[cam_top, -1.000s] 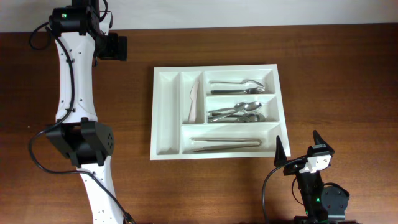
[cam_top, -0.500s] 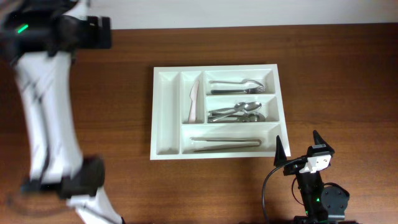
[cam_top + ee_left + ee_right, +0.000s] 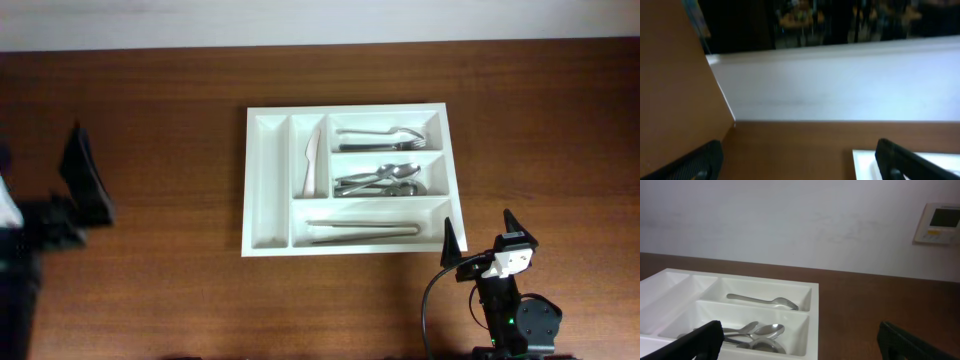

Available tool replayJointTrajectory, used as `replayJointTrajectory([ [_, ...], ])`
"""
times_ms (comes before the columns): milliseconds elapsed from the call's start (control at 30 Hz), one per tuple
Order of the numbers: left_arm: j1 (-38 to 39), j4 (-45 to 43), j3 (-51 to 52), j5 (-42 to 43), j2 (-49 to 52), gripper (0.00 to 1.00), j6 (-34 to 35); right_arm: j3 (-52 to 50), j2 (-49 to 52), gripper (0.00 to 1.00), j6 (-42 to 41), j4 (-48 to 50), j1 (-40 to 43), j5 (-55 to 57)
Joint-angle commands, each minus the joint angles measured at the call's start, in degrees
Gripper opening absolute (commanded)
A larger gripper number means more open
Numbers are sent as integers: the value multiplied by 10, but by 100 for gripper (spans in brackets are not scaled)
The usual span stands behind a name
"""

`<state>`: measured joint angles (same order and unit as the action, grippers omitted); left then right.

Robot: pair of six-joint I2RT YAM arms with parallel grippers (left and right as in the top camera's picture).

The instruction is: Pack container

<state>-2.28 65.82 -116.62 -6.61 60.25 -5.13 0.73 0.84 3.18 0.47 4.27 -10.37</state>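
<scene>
The right arm [image 3: 500, 295] is black, with two pointed black fingers [image 3: 451, 243], a white block [image 3: 512, 256], a thin black cable [image 3: 428, 300] and a small green light [image 3: 512, 322]. The left arm [image 3: 78, 190] shows only as a black blur.

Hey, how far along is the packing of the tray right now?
Mostly done, it seems. The tray holds metal cutlery in three slots and a white knife in a fourth; its leftmost slot is bare. In hand: nothing; the left tool and right tool are open and empty, off the tray. Left: no loose cutlery shows on the table, so probably little.
</scene>
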Motion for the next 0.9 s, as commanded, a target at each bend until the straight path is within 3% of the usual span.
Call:
replayJointTrajectory([
  [0, -1, -89, 180, -7, -105, 99, -9, -4, -6, 99, -5, 2, -5, 5],
  [400, -1, -284, 629, 105, -353, 99, 0, -4, -6, 99, -5, 2, -5, 5],
  [700, -1, -398, 866, 118, -461, 99, 0, -4, -6, 99, -5, 2, -5, 5],
  [867, -1, -435, 948, 118, -521, 99, 0, -4, -6, 99, -5, 2, -5, 5],
])
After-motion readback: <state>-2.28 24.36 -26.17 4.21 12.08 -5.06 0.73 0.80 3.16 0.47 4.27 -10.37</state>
